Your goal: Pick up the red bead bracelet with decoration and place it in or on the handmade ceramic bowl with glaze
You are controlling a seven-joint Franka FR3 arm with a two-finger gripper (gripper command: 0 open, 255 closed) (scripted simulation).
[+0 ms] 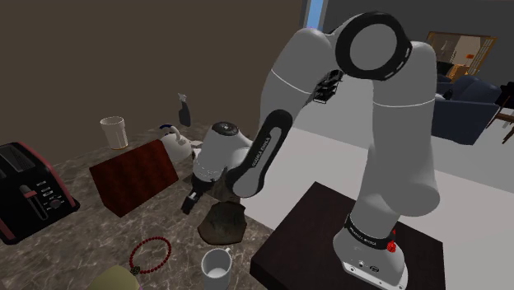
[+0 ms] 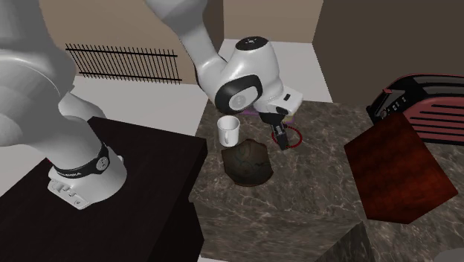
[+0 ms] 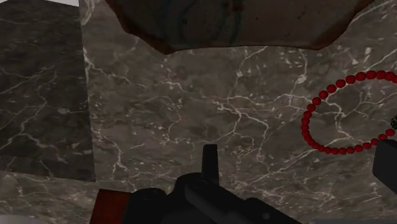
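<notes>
Fingers [image 3: 208, 162] of the black gripper [image 3: 296, 147] stand wide apart, released and grasping nothing, with only bare grey marble counter [image 3: 191, 108] between them.

The red bead bracelet [image 3: 308, 124] lies flat on the counter as an open, slightly oval loop. It has no strong long axis. From the wrist view it sits just beyond the fingertips and off to one side, so that its near arc comes close to one finger while the other finger is well clear of it. A small green decoration [image 1: 134, 269] is strung on the loop.

The dark brown glazed bowl [image 3: 235, 25] rests on the counter further ahead of the gripper, past the bracelet.

In the shoulder view the gripper [image 1: 191, 202] hangs low over the counter just beside the bowl [image 1: 222, 224], and the bracelet [image 1: 156, 239] lies apart from it toward that view's lower left, near a white mug [image 1: 216, 268].

Judging by this, the gripper is not yet centred on the beads. The coming move likely calls for a sideways shift so that one strand of the loop falls between the fingers, then a descent.
</notes>
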